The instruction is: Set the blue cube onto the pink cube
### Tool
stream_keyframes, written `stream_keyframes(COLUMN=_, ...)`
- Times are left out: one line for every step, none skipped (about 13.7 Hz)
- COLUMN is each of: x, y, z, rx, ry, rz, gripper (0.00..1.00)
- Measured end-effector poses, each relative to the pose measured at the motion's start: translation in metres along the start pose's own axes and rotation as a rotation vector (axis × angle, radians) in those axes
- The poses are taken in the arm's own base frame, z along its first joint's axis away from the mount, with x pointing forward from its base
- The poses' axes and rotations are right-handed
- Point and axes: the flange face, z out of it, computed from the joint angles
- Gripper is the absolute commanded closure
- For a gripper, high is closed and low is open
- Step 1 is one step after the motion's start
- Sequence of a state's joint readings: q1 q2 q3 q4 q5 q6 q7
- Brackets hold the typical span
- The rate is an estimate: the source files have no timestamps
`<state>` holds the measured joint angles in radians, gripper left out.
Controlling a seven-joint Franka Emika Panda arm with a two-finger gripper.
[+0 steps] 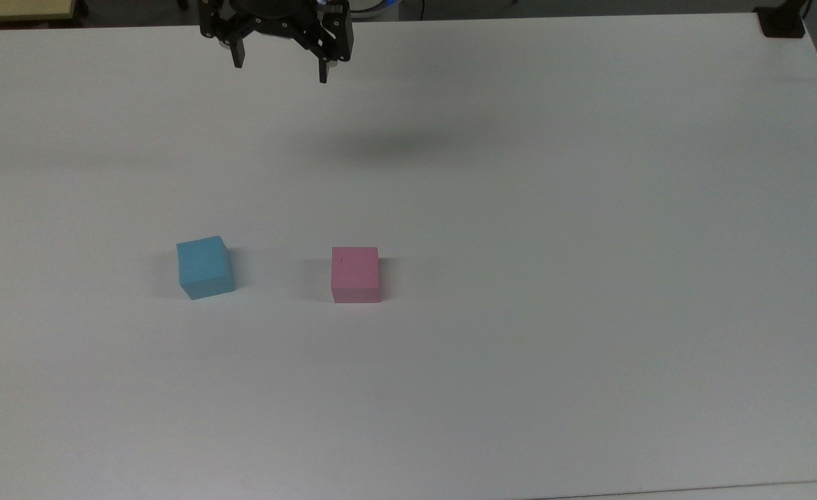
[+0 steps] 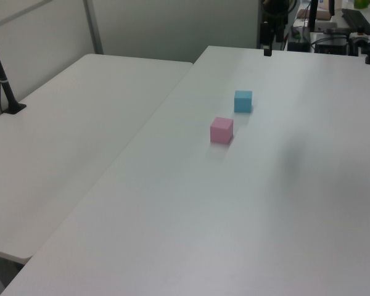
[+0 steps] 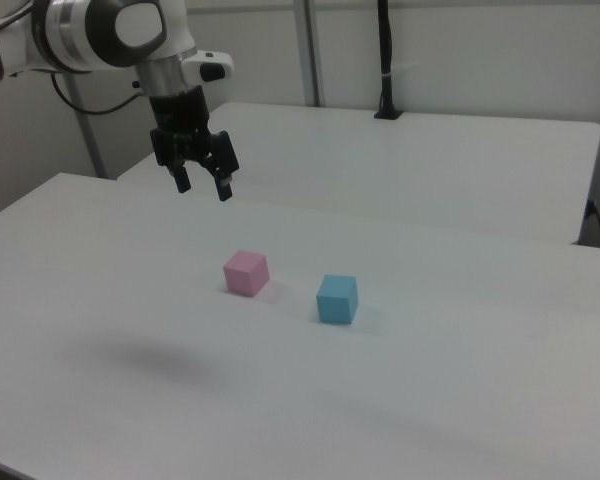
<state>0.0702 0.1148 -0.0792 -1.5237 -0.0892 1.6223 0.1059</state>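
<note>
Here the pincer (image 1: 280,66) hangs open and empty above the counter's (image 1: 588,278) far edge; in the top view the blue cube (image 1: 205,267) sits left of the pink cube (image 1: 355,274), apart, stacking not begun.

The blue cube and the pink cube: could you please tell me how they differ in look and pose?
Colour: the blue cube is light blue, the pink cube pastel pink. Marking: the pink cube carries a tiny dark mark on top; the blue cube's faces are plain. Pose: in the top view the blue cube sits slightly turned, the pink cube square-on. Both look equal in size, rest apart on the white table, and are untouched by the open gripper.
</note>
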Motion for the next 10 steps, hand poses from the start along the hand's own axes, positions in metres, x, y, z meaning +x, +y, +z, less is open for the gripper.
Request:
stream_keyframes(x=0.0000, y=0.0000, z=0.0000, rx=0.000, ry=0.000, rz=0.000, gripper=0.00)
stream_keyframes(x=0.0001, y=-0.0002, z=0.0009, rx=0.000, ry=-0.002, rz=0.000, gripper=0.00)
stream_keyframes(x=0.0003, y=-0.0004, z=0.0023, rx=-0.001, ry=-0.004, rz=-0.001, gripper=0.00)
stream_keyframes(x=0.0006, y=-0.0006, z=0.0042, rx=-0.001, ry=-0.008, rz=-0.001, gripper=0.00)
stream_keyframes(x=0.0007, y=-0.0006, z=0.0055, rx=-0.001, ry=-0.011, rz=-0.001, gripper=0.00)
stream_keyframes(x=0.0008, y=-0.0004, z=0.0064, rx=-0.002, ry=-0.012, rz=-0.001, gripper=0.00)
stream_keyframes(x=0.0009, y=-0.0001, z=0.0068, rx=-0.002, ry=-0.013, rz=0.000, gripper=0.00)
stream_keyframes(x=0.0010, y=0.0007, z=0.0070, rx=-0.002, ry=-0.013, rz=0.001, gripper=0.00)
stream_keyframes(x=0.0011, y=0.0016, z=0.0070, rx=-0.002, ry=-0.013, rz=0.003, gripper=0.00)
stream_keyframes(x=0.0011, y=0.0023, z=0.0071, rx=-0.002, ry=-0.014, rz=0.004, gripper=0.00)
